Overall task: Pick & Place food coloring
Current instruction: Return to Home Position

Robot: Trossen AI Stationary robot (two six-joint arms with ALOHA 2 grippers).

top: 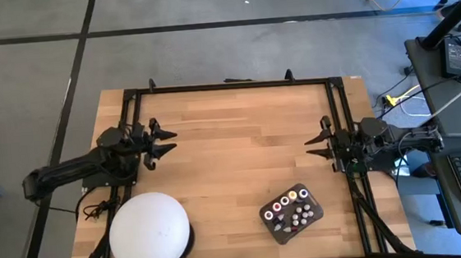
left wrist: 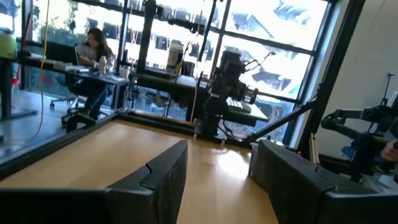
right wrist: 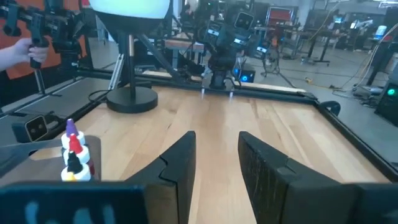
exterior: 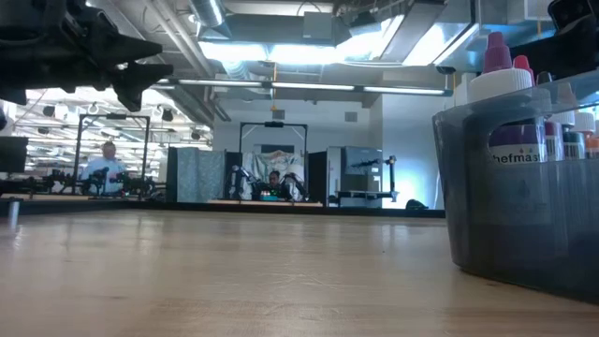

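The food coloring bottles [top: 295, 210], tiny with red, orange, purple, dark and white tops, stand in a dark grey tray [top: 269, 225] at the table's near right. They show close up in the low view [exterior: 510, 103] and in the right wrist view [right wrist: 73, 155]. My left gripper [top: 170, 142] is open and empty above the table's left side; it also shows in the left wrist view [left wrist: 217, 180]. My right gripper [top: 313, 149] is open and empty above the right side, beyond the tray; its wrist view [right wrist: 216, 168] shows it too.
A big white dome on a dark base [top: 150, 232] stands at the near left. A black frame [top: 227, 85] runs along the table's edges. Bare wood lies between the two grippers. People sit in the room beyond the table.
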